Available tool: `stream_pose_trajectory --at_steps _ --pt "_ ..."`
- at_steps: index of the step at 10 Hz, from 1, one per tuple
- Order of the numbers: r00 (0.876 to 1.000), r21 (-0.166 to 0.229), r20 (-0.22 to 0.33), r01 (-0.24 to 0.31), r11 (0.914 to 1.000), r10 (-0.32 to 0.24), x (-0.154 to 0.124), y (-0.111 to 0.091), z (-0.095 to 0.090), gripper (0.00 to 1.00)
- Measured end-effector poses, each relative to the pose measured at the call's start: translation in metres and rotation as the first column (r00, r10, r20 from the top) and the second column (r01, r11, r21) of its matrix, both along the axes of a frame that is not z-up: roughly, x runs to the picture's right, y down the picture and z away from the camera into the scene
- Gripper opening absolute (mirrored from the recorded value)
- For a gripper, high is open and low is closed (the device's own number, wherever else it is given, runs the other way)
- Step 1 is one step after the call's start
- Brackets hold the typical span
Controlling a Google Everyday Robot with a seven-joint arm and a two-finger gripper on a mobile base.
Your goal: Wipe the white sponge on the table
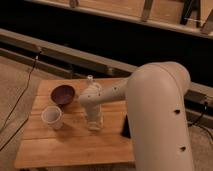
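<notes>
1. Points the hand [93, 118] down onto the white sponge [94, 127] at the middle of the desk [75, 147].
2. Cannot tell the hand's state, open or closed.
3. Finds the sponge between a white cup [52, 116] and a black phone [125, 129].
4. Shows a dark bowl [63, 94] just behind the cup.

Indoor lab-like test area, low wood table [75, 150] on carpet [11, 75], cable [26, 85] across floor, long rails [75, 54] behind

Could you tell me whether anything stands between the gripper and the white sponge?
Nothing visible does: the gripper is down at the cream-white sponge block on the light-wood table; the dark bowl and white plastic cup stand aside.
</notes>
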State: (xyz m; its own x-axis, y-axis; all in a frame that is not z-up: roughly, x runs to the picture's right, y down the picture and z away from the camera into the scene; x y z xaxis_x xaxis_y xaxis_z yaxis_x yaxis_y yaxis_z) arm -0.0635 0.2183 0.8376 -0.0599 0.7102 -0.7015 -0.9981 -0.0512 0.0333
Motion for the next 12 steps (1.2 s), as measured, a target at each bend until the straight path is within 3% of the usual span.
stream_pose_trajectory --at_steps 1,3,7,10,12 --pt "1.000 0.001 -0.002 -0.003 1.0000 0.003 0.002 0.000 0.000 0.08" --pt "1.000 0.003 -0.008 -0.008 1.0000 0.008 0.005 -0.001 -0.001 0.00" --pt "1.000 0.003 -0.013 -0.013 0.9999 0.013 0.011 0.001 -0.013 0.00" --pt "1.000 -0.027 -0.012 -0.010 0.9996 0.010 0.019 0.016 -0.024 0.00" --pt "1.000 -0.066 0.012 0.027 0.9975 -0.026 0.015 0.033 -0.030 0.00"
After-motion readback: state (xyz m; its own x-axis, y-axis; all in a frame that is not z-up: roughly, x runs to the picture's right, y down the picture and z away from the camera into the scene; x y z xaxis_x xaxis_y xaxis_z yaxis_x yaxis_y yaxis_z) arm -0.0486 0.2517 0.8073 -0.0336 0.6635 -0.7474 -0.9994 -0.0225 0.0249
